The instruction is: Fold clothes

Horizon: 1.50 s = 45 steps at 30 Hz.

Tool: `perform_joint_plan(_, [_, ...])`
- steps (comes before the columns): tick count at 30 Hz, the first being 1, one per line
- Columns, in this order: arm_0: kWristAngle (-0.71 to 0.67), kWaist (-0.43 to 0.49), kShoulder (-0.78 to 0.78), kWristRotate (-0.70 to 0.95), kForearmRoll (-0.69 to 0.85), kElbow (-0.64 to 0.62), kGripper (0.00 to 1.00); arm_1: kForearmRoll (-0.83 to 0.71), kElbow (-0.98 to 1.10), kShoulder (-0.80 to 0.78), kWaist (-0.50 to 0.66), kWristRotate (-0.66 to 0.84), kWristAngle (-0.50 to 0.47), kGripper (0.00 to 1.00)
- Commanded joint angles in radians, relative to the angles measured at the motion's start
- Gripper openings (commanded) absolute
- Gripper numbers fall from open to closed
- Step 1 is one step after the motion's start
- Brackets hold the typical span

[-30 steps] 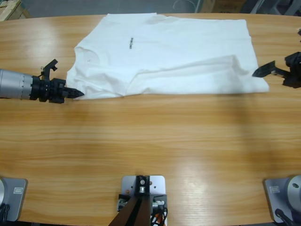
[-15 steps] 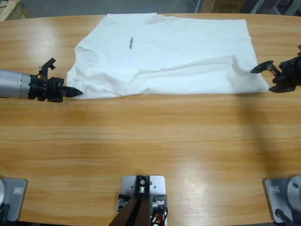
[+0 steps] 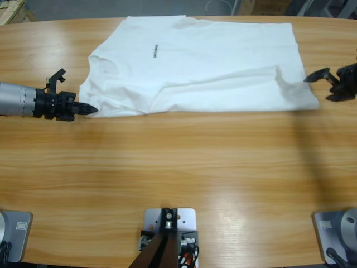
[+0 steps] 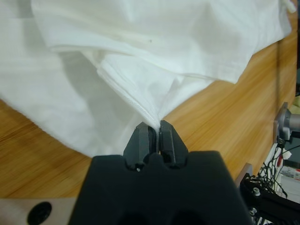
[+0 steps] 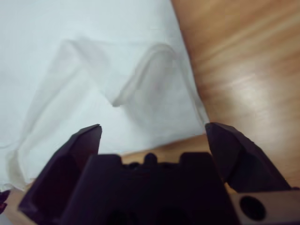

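The clothes, a white T-shirt (image 3: 201, 64) with a small dark chest print, lie spread across the far half of the wooden table (image 3: 178, 167), partly folded along the near edge. My left gripper (image 3: 89, 109) is at the shirt's near left corner, shut on a pinch of its white fabric (image 4: 154, 123). My right gripper (image 3: 323, 85) hovers open just off the shirt's near right corner; in the right wrist view the rumpled hem (image 5: 140, 93) lies ahead of the spread jaws, apart from them.
Bare wood stretches across the whole near half of the table. Boxes and floor show beyond the far edge.
My right gripper has come down lower beside the shirt's corner. The left gripper holds its place, still pinching the fabric.
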Motion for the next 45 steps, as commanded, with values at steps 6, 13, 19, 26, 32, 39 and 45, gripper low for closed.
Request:
perform_joint_plan(6, [-0.018,0.006,0.005,0.010,-0.013,0.022,0.000,-0.069,-0.002,0.148,-0.014,-0.024,0.038,0.904])
perform_joint_plan(13, [-0.018,0.006,0.011,0.011,-0.013,0.019,0.000,-0.084,0.000,0.175,-0.014,-0.025,0.054,0.904])
perform_joint_plan(19, [-0.018,0.006,0.014,0.013,-0.013,0.018,0.000,-0.085,0.003,0.173,-0.014,-0.047,0.060,0.260])
perform_joint_plan(26, [-0.019,0.006,0.011,0.012,-0.013,0.019,0.000,-0.089,0.015,0.175,-0.014,-0.063,0.059,0.000])
perform_joint_plan(32, [-0.019,0.006,0.011,0.011,-0.013,0.019,0.000,-0.089,0.034,0.168,-0.014,-0.064,0.059,0.000])
perform_joint_plan(39, [-0.019,0.030,-0.003,-0.008,-0.013,0.022,0.000,-0.082,0.055,0.149,-0.014,0.008,0.060,0.000])
perform_joint_plan(45, [-0.017,0.066,-0.015,-0.050,-0.011,0.025,0.000,-0.006,0.068,0.070,-0.014,0.092,0.045,0.000])
